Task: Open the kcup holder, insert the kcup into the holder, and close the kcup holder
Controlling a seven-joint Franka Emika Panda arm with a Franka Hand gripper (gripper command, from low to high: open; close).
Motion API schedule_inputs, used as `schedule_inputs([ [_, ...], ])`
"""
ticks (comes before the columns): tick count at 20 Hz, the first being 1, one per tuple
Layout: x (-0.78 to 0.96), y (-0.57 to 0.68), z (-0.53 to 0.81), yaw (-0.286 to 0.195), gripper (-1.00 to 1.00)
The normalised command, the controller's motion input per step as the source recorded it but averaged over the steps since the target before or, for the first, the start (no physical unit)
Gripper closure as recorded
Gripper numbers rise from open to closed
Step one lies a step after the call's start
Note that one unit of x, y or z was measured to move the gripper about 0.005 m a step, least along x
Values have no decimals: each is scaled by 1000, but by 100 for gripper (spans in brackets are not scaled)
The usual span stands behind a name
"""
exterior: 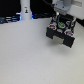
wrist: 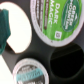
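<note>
Insert step: your gripper (exterior: 60, 24) hovers over the open holder (exterior: 60, 39) near the bench's far edge. Can't tell jaw opening or whether it holds the kcup (wrist: 56, 20). Next, line up an empty slot (wrist: 67, 62) and lower.

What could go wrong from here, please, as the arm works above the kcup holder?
Risks, judged from this moment:
1. The tool hangs close over the kcup holder, so a slightly off descent could strike its frame.
2. In the wrist view, a green-lidded pod sits beside an empty slot; the insert could land on that occupied neighbor instead.
3. The tool's state isn't visible.
</note>
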Motion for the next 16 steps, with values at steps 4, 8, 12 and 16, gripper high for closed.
schedule_inputs([
  [4,339,-350,556,97,-100],
  [8,450,-445,422,64,-100],
  [12,570,-452,312,37,-100],
  [16,635,-441,260,23,-100],
])
